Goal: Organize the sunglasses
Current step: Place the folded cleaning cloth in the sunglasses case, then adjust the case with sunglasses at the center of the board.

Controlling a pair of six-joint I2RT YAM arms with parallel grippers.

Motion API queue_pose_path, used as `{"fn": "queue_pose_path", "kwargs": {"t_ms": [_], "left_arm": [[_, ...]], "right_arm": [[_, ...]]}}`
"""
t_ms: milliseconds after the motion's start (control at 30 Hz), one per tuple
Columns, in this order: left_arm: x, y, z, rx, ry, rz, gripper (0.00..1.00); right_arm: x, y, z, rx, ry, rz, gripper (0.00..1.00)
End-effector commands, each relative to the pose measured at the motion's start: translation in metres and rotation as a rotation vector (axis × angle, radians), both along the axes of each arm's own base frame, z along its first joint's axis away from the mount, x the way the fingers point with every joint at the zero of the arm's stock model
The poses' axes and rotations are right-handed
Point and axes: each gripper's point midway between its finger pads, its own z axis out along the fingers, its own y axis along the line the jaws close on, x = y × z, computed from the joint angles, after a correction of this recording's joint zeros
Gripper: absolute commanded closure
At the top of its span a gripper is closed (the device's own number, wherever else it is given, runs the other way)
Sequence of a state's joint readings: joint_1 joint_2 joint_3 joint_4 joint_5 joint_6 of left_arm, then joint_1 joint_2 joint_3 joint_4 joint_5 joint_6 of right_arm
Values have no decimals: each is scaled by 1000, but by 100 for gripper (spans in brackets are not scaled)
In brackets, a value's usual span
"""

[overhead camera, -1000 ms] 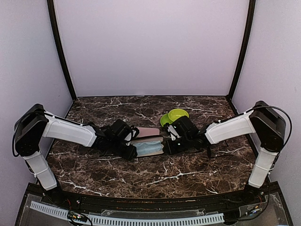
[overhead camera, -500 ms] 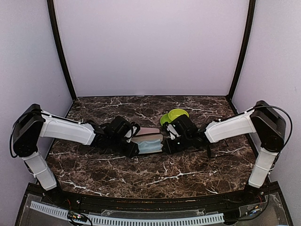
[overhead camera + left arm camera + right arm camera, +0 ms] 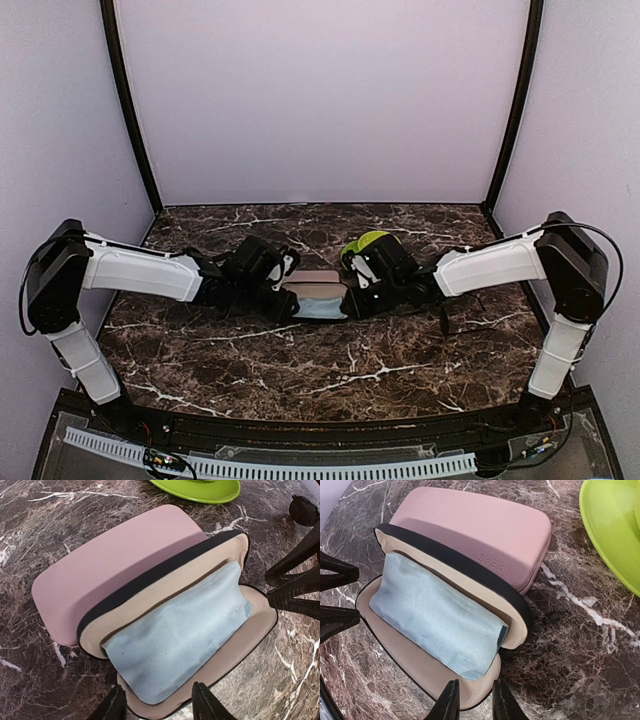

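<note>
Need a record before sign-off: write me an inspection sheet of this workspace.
Surface: dark marble table, white-veined.
Job's things: sunglasses, one pair seen on the table beneath the right arm.
Clutter: pink case, shut; black case beside it, lid up, blue cloth inside; green dish on the far side.
Grippers: left gripper and right gripper at opposite ends of the black case, jaws apart.
Cables: black cable looping past the right arm's shoulder.
Surroundings: plain lilac walls, black corner posts.
</note>
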State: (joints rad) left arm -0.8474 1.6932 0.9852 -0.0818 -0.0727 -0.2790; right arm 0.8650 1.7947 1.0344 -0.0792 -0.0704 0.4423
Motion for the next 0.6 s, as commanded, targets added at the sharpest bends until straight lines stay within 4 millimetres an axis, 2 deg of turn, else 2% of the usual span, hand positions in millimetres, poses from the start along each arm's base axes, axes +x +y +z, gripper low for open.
{"fn": "queue_pose_path", "kwargs": {"t_ms": [0, 300, 433, 467, 567], "left_arm": [[20, 1, 30, -49, -70, 19, 53], [38, 2, 23, -86, -27, 18, 56], [44, 2, 20, -86, -16, 21, 58], [45, 2, 20, -89, -15, 21, 59], [49, 1, 19, -89, -8, 17, 60]], "right_arm": [[12, 6, 18, 18, -47, -1, 76], [33, 10, 24, 38, -64, -13, 76], [35, 10, 14, 25, -47, -9, 76], [39, 15, 21, 39, -58, -9, 76], [43, 17, 20, 41, -58, -9, 77]]}}
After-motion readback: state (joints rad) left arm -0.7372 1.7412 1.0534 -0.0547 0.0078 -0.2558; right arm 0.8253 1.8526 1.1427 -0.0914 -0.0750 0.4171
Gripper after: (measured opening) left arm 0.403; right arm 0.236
